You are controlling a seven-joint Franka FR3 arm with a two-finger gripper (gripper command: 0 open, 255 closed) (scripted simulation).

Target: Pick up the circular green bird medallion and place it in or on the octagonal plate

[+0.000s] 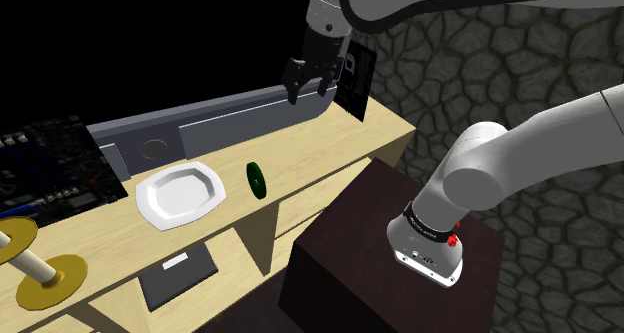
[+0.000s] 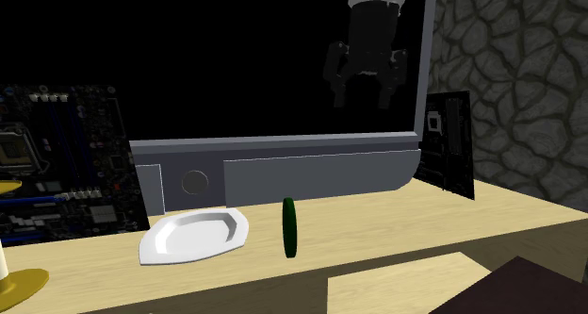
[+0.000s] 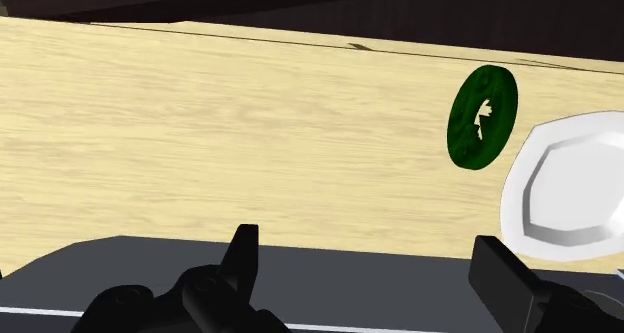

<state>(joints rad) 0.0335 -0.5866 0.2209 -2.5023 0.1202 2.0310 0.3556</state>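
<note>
A dark green round medallion stands on its edge on the pale wooden table, just to the shoulder view's right of the white octagonal plate. In the second exterior view the medallion shows edge-on beside the plate. My black gripper hangs open and empty high above the table's back, in front of the grey monitor. In the wrist view the medallion shows its pierced face next to the plate, and both fingers stand far apart.
A large grey-framed monitor stands along the table's back edge behind the gripper. Circuit boards lean at the left, another board at the right. A yellow spool and a dark slab sit near the front. The dark stand is beside the table.
</note>
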